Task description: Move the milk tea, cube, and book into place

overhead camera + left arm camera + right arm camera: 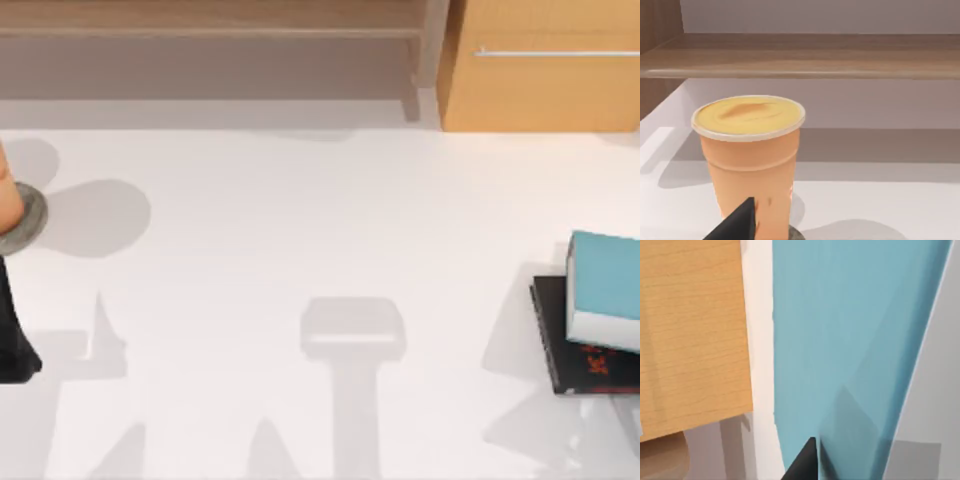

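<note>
Two table edges are occupied: milk tea (747,160) at the left, book (604,290) at the right, wide bare table (320,230) between; jaw states cannot be told.

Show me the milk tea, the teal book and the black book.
milk tea (747,150): left wrist view, cup's side wall.
teal book (608,280): top view, cover.
black book (570,355): top view, exposed cover beside the red lettering.
</note>
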Motion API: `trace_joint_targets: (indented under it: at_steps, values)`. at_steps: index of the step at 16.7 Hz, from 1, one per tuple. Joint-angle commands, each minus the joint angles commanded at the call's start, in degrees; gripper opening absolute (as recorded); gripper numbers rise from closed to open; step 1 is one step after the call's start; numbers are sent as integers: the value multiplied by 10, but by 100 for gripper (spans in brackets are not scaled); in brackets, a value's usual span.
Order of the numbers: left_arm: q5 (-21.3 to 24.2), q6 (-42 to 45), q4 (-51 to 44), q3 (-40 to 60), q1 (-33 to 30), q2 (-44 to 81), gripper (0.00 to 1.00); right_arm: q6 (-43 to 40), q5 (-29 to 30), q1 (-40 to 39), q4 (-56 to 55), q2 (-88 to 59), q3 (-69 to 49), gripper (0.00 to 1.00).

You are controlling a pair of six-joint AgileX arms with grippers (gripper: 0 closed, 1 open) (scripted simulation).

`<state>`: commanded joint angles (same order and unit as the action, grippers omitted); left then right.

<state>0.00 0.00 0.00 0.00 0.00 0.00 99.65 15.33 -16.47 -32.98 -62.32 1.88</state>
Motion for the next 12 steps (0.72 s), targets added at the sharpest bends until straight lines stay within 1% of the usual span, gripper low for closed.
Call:
trace_joint_targets:
  at_steps: [4,8,12]
  values:
    - [0,0,0,0,0,0,100,2,0,3,-5,2,-8,0]
    - [0,0,0,0,0,0,100,-2,-4,6,-37,-40,-5,0]
    - [0,0,0,0,0,0,100,-3,-5,6,-41,-45,-4,0]
